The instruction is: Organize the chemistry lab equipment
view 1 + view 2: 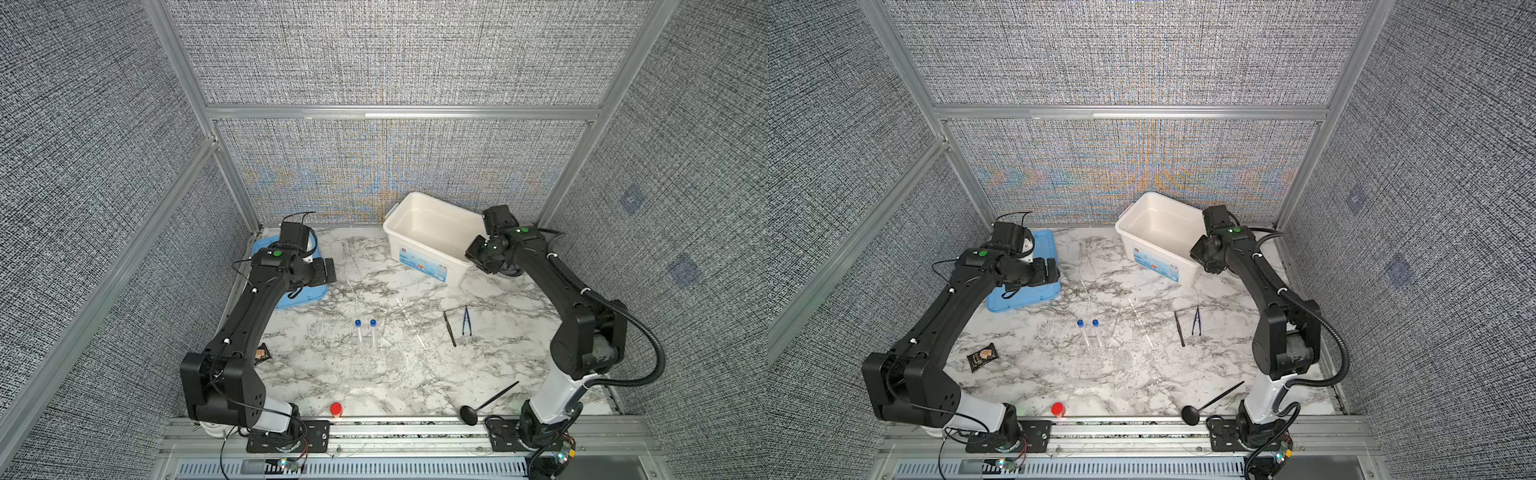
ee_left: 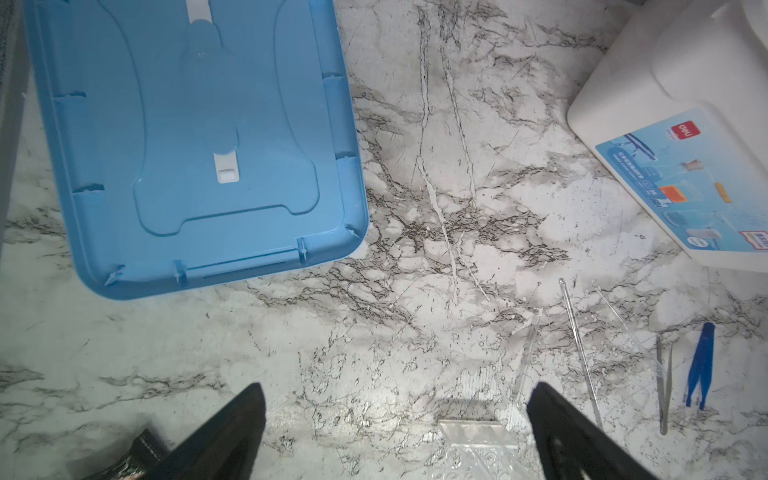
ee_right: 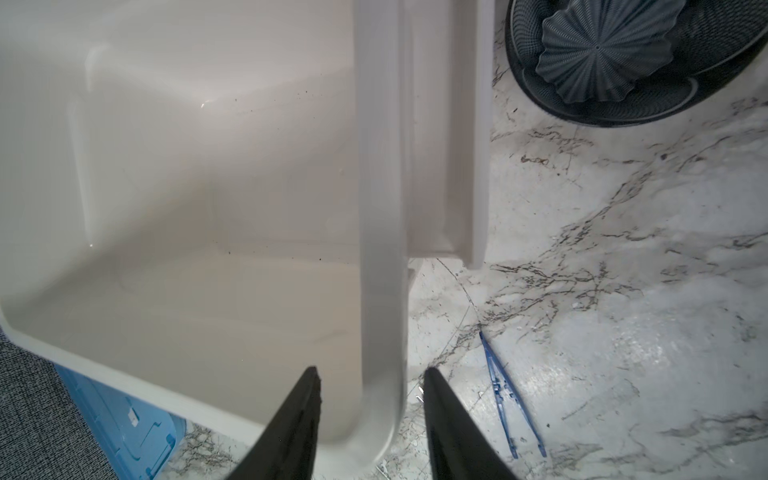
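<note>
The equipment (image 1: 410, 324) (tubes (image 1: 372, 332), droppers (image 2: 580, 352), tweezers (image 1: 449, 329), forceps (image 1: 466, 322)) lies loose on the table in front of the bin (image 1: 436, 228), none of it inside. The right gripper (image 3: 370, 372) straddles the bin's rim, jaws apart and not visibly touching it. A clamp and tug there could drag or tip the bin onto the forceps, which lie near its front wall. The dish (image 3: 602, 54) sits just beside the bin, crowding that side. The left gripper (image 2: 395, 386) hangs spread wide and empty between bin and lid (image 2: 187, 124), nearer the lid — there the table is bare, as is the bin's floor.
</note>
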`<state>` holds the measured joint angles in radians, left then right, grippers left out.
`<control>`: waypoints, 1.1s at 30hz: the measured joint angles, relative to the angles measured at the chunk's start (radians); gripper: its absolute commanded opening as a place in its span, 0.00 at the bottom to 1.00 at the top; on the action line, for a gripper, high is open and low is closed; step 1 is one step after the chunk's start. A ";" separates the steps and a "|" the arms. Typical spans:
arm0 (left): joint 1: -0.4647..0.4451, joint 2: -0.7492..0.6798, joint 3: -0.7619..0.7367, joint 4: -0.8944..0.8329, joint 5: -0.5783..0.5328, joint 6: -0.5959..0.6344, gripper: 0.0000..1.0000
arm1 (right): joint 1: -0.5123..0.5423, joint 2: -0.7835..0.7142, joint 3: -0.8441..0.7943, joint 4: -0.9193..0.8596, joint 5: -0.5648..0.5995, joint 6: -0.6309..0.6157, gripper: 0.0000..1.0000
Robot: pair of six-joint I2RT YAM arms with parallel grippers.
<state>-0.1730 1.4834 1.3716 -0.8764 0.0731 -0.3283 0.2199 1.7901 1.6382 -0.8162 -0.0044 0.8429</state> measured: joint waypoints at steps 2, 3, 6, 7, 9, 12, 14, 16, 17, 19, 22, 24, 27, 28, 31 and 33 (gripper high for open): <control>0.001 0.013 -0.002 0.000 -0.003 0.003 0.99 | 0.005 0.020 0.019 -0.016 0.006 0.000 0.36; 0.001 0.016 -0.004 0.000 -0.004 0.003 0.99 | 0.010 0.027 0.027 -0.022 0.018 -0.006 0.35; 0.001 0.016 -0.020 -0.001 -0.004 0.003 0.99 | 0.012 0.045 0.047 -0.041 0.039 -0.043 0.32; 0.001 0.015 -0.026 -0.002 -0.004 0.003 0.99 | 0.013 0.050 0.054 -0.047 0.044 -0.056 0.31; 0.001 0.012 -0.033 -0.005 -0.004 0.006 0.99 | 0.016 0.062 0.067 -0.054 0.051 -0.089 0.30; 0.001 0.006 -0.036 -0.004 -0.003 0.010 0.99 | 0.023 0.074 0.088 -0.076 0.060 -0.132 0.28; 0.001 0.001 -0.039 -0.002 -0.003 0.011 0.99 | 0.030 0.076 0.094 -0.084 0.061 -0.156 0.26; 0.001 -0.002 -0.040 0.003 -0.002 0.011 0.99 | 0.035 0.073 0.095 -0.098 0.060 -0.177 0.24; 0.001 -0.002 -0.040 0.008 -0.002 0.010 0.99 | 0.036 0.070 0.095 -0.104 0.059 -0.187 0.23; 0.001 0.002 -0.039 0.015 0.007 0.009 0.99 | 0.038 0.064 0.095 -0.116 0.055 -0.207 0.22; 0.001 0.020 -0.028 0.024 0.019 0.003 0.99 | 0.039 0.051 0.095 -0.124 0.037 -0.248 0.21; 0.002 0.037 -0.013 0.028 0.036 -0.006 0.99 | 0.040 0.048 0.095 -0.138 0.021 -0.274 0.20; 0.002 0.067 0.020 0.029 0.063 -0.006 0.99 | 0.040 0.047 0.095 -0.153 0.001 -0.309 0.19; 0.002 0.076 0.031 0.028 0.069 -0.006 0.99 | 0.040 0.046 0.095 -0.153 -0.004 -0.317 0.19; 0.002 0.106 0.061 0.027 0.095 -0.006 0.99 | 0.040 0.043 0.093 -0.153 -0.023 -0.341 0.18; 0.002 0.119 0.072 0.024 0.112 -0.006 0.99 | 0.041 0.043 0.089 -0.152 -0.035 -0.358 0.16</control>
<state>-0.1715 1.6024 1.4437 -0.8524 0.1848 -0.3340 0.2611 1.8332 1.7275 -0.9684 -0.0399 0.4847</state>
